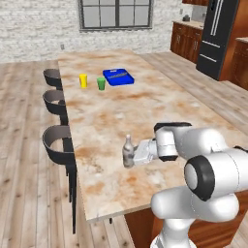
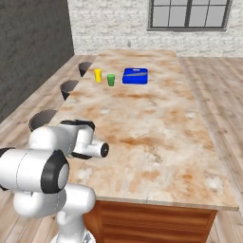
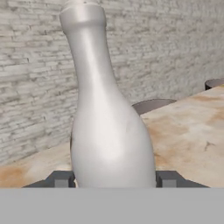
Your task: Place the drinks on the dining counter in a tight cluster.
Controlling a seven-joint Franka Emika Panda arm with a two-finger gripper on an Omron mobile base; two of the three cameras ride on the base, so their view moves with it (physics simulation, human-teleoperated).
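One of the drinks, a tall grey-beige glass bottle (image 1: 127, 151), stands upright near the left front part of the dining counter (image 1: 121, 111), close to the stool side. My gripper (image 1: 134, 156) reaches in from the right at the bottle's lower body. In the hand view the bottle (image 3: 109, 131) rises between my two dark fingertips (image 3: 61, 178), which sit against its sides low down, so the gripper (image 3: 114, 179) is shut on it. Whether its base touches the marbled top I cannot tell.
A yellow cup (image 1: 83, 80), a green cup (image 1: 100, 84) and a blue tray (image 1: 118, 77) stand at the counter's far end. Dark round stools (image 1: 55, 140) line the left side. A black fridge (image 1: 218, 38) stands at the back right.
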